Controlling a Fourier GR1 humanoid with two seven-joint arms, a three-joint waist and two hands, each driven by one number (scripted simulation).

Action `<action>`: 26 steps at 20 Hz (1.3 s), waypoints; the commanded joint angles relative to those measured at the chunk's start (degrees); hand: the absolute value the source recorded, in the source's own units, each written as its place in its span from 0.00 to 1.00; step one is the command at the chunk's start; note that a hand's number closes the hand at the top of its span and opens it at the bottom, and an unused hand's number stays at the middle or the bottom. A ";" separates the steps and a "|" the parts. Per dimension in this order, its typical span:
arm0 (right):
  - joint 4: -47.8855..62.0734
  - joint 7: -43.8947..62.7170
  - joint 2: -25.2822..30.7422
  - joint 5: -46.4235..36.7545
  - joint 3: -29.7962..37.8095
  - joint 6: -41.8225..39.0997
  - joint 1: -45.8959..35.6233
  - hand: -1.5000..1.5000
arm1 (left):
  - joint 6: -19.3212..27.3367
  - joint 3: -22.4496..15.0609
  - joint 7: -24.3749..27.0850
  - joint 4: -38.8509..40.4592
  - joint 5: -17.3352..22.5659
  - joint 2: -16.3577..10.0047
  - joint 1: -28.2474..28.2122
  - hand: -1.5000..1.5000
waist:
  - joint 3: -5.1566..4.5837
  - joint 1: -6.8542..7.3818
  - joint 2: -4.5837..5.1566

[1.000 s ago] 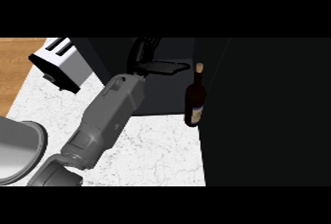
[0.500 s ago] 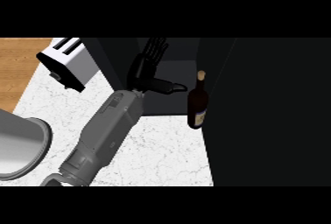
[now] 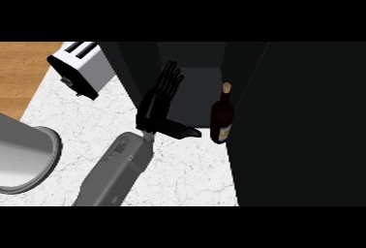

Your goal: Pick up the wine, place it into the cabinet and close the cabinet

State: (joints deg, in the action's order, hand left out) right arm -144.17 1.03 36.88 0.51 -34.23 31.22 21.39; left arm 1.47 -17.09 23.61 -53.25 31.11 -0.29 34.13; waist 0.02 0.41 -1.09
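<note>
Head view: the wine bottle (image 3: 222, 121) is seen upright at the cabinet's (image 3: 200, 82) open front by the table's (image 3: 186, 179) far edge, unmoved over the last second. The left hand (image 3: 159, 104) has been drawn back beside it, fingers straight and slightly spread, thumb toward the bottle but apart. Placement inside and door closing are both left.

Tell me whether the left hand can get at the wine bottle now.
Probably yes: the open left hand sits just beside the wine bottle, thumb pointing toward it, nothing between them. The dark cabinet panel close on the bottle's far side may crowd the fingers.
</note>
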 commanded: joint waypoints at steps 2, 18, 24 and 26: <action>-12.73 5.14 1.92 0.69 -0.03 0.07 2.56 0.00 | 0.86 -2.83 -2.20 -11.44 -0.60 -1.50 -9.64 0.00 | -0.05 0.10 0.39; -12.41 4.53 9.15 4.42 1.15 -6.95 1.62 0.00 | -6.97 -0.80 -2.66 -30.50 3.69 -11.90 -30.63 0.00 | -0.08 -0.06 0.84; -9.72 0.72 11.55 4.94 -7.85 -15.28 2.04 1.00 | -8.31 3.21 -1.47 -30.76 4.42 -14.93 -30.77 0.00 | -0.07 -0.34 0.73; -11.12 -1.25 13.76 4.72 -8.66 -17.71 2.60 1.00 | -10.21 5.64 -1.38 -31.78 6.33 -17.02 -31.59 0.00 | -0.05 -0.59 0.61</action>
State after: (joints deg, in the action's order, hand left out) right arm -143.80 -2.47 46.00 1.08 -38.72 19.32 20.84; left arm -6.16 -14.79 21.63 -84.09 35.55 -14.03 3.98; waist 0.13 -0.01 -0.32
